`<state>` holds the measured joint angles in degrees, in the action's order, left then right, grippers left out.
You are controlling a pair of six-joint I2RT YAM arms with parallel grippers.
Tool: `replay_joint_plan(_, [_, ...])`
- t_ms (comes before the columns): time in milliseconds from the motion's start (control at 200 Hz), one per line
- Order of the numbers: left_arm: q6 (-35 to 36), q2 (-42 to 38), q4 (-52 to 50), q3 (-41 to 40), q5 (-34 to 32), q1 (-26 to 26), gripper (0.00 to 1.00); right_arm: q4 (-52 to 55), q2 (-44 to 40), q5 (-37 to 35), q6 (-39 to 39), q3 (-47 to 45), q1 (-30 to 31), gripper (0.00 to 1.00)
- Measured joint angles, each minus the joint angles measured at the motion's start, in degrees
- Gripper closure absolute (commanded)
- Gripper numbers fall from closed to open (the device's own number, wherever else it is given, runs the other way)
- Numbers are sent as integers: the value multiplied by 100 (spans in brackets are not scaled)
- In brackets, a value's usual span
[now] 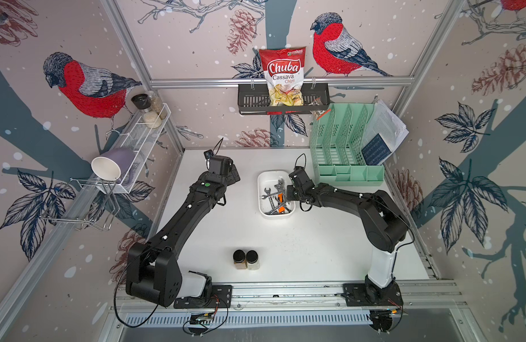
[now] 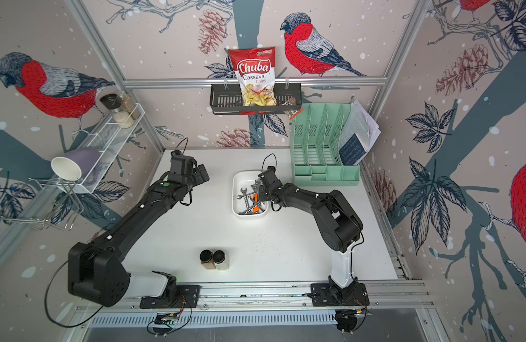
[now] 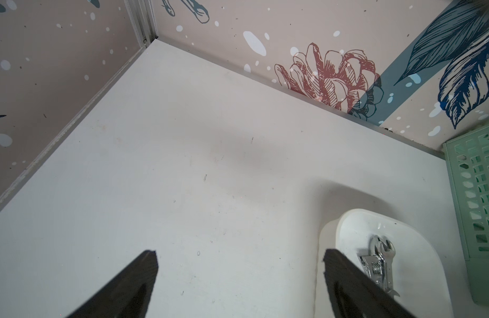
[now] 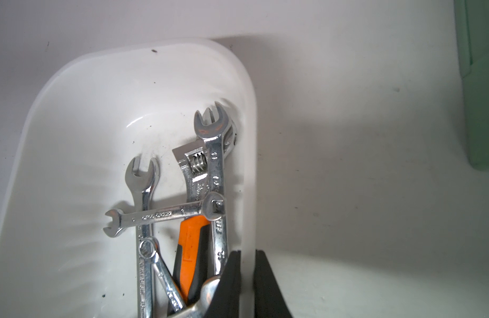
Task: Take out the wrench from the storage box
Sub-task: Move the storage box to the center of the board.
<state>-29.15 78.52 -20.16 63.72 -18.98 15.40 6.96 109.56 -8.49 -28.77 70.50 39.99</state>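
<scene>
Our right gripper [image 4: 248, 256] pinches the right-hand wall of the shallow white plastic storage box [image 1: 267, 179], centre frame, where the tangled chrome wrenches [image 4: 166, 214] lie. Our left gripper [image 3: 239, 253] gapes empty beside it. Interlocked wrenches could snag, dragging neighbours out or tipping the box.

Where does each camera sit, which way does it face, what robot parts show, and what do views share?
Top views: overhead at the front, looking down on the table, left arm, right arm, storage box.
Left wrist: on the left arm, facing the table's far corner; the left gripper shows, open.
Right wrist: on the right arm, looking into the storage box at wrenches; right gripper closed on its wall.
Shared: all show the storage box.
</scene>
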Motion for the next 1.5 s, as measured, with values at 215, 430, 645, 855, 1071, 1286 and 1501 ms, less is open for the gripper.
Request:
replay_joint_plan(215, [63,15,-2,11,249,0,3,2,-28,-4,-2,-17,11,81])
replay_joint_plan(430, [105,225,-20,153,553,11,4,15,-243,-2,-7,-157,11,79])
replay_joint_plan(645, [107,579,-33,304,822,37,6,22,-420,22,-17,-330,11,79])
replay_joint_plan(855, [107,614,-79,304,984,57,6,-37,-522,79,-122,-481,42,79])
replay_joint_plan(1071, [114,553,-153,286,986,96,6,-35,-595,57,-210,-555,179,78])
replay_joint_plan(1286, [114,487,-210,219,966,203,6,26,-640,-46,-284,-560,234,76])
replay_joint_plan(1501, [236,411,-243,219,979,280,8,267,-892,-269,-212,-560,214,59])
